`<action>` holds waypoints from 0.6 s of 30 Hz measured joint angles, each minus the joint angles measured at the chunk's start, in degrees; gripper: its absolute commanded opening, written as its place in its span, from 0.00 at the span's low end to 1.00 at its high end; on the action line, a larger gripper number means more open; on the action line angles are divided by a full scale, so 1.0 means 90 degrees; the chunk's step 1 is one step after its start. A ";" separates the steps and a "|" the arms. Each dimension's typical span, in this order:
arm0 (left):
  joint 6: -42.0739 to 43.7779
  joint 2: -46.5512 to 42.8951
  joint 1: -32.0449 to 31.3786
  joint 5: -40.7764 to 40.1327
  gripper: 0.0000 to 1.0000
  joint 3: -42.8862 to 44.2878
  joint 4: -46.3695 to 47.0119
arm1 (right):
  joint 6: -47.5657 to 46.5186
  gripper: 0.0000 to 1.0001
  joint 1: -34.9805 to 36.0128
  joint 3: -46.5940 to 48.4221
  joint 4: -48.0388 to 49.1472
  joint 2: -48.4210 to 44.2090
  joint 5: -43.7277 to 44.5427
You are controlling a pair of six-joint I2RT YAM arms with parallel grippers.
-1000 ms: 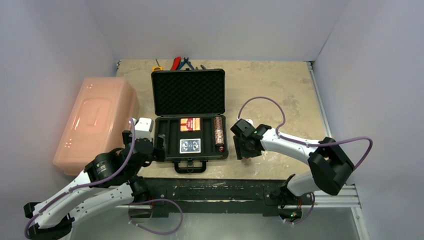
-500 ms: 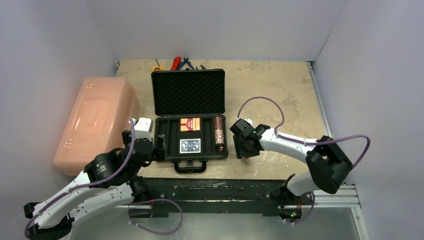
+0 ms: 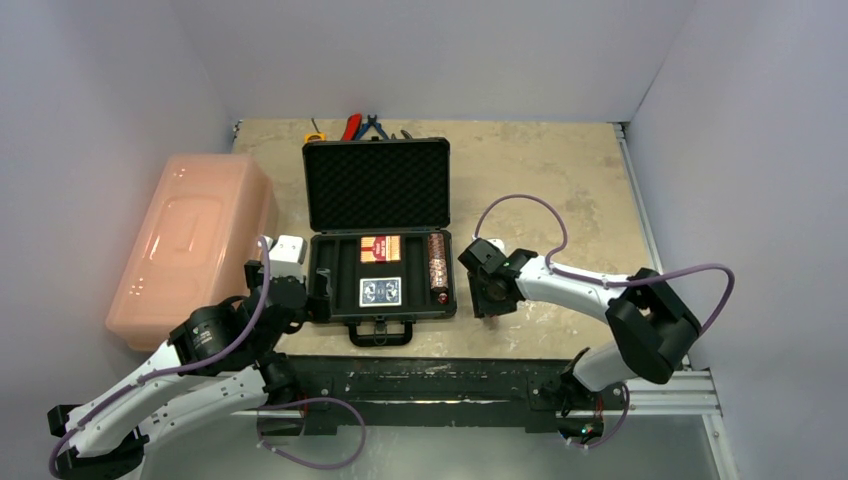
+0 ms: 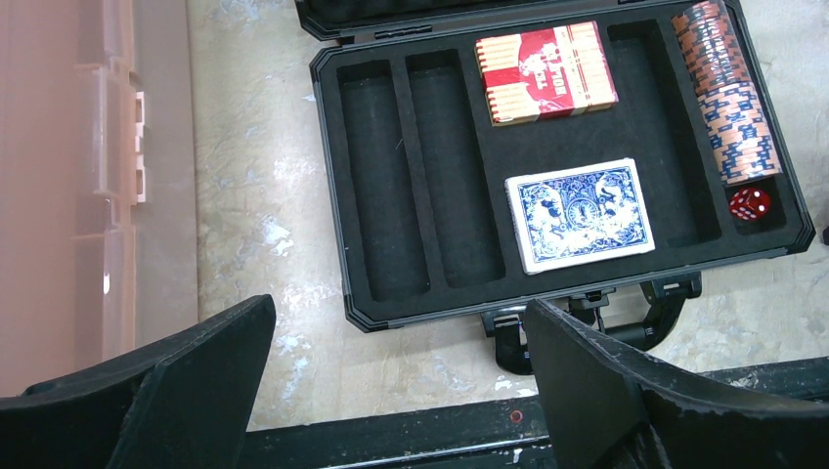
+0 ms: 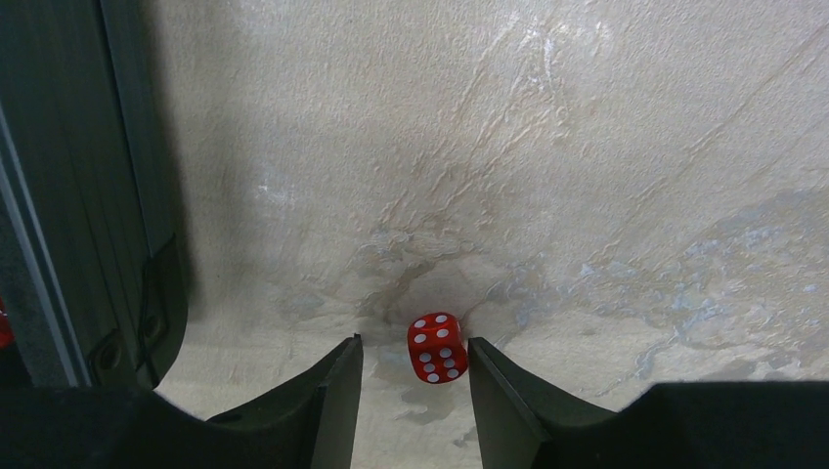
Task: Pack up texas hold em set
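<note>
Right wrist view: one red die (image 5: 436, 347) lies on the counter (image 5: 606, 147) at lower centre of frame, outside the case (image 5: 88, 195), whose wall fills the left edge.

Risk 1: the die sits off-centre between the fingers, hard against the frame-right one, with a clear gap on the frame-left side. Uneven closing could push it sideways or spin it.

Risk 2: it sits at the very fingertips and slightly skewed to them. Pads meeting rounded edges instead of flat faces could squirt it out across the counter.

Right end effector (image 5: 414, 344): partly spread, straddling the die and holding nothing. Contact on the frame-right side cannot be confirmed.

Left wrist view: left end effector (image 4: 398, 308) is spread wide and empty, above the case's near corner. A second die (image 4: 750, 203) already sits below the chip roll (image 4: 728, 107).
</note>
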 measured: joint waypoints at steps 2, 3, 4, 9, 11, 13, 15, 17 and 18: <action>0.0000 0.0000 0.0000 0.0002 1.00 0.0000 0.0000 | 0.0022 0.46 0.0000 -0.0012 0.0017 0.0046 0.0000; 0.0000 0.0000 0.0000 0.0002 1.00 0.0000 0.0000 | 0.0027 0.46 0.0000 -0.0017 0.0015 0.0063 0.0000; 0.0002 0.0000 0.0000 0.0005 1.00 0.0000 0.0000 | 0.0027 0.45 0.0000 -0.0017 0.0015 0.0073 0.0000; 0.0005 0.0000 0.0000 0.0049 1.00 0.0000 0.0002 | 0.0058 0.43 0.0000 -0.0017 0.0029 0.0124 0.0000; 0.0005 -0.0002 0.0000 0.0066 1.00 0.0000 0.0002 | 0.0070 0.43 0.0000 -0.0017 0.0036 0.0124 0.0000; 0.0005 -0.0002 0.0000 0.0070 1.00 0.0000 0.0002 | 0.0073 0.41 0.0000 -0.0017 0.0046 0.0138 0.0000; 0.0005 -0.0002 0.0000 0.0073 1.00 0.0000 0.0002 | 0.0075 0.40 0.0000 -0.0017 0.0061 0.0148 0.0000; 0.0005 -0.0010 0.0000 0.0075 1.00 -0.0002 0.0002 | 0.0078 0.38 0.0000 -0.0015 0.0063 0.0151 0.0000; 0.0005 -0.0015 0.0000 0.0075 1.00 -0.0002 0.0005 | 0.0078 0.37 0.0000 -0.0010 0.0063 0.0158 0.0000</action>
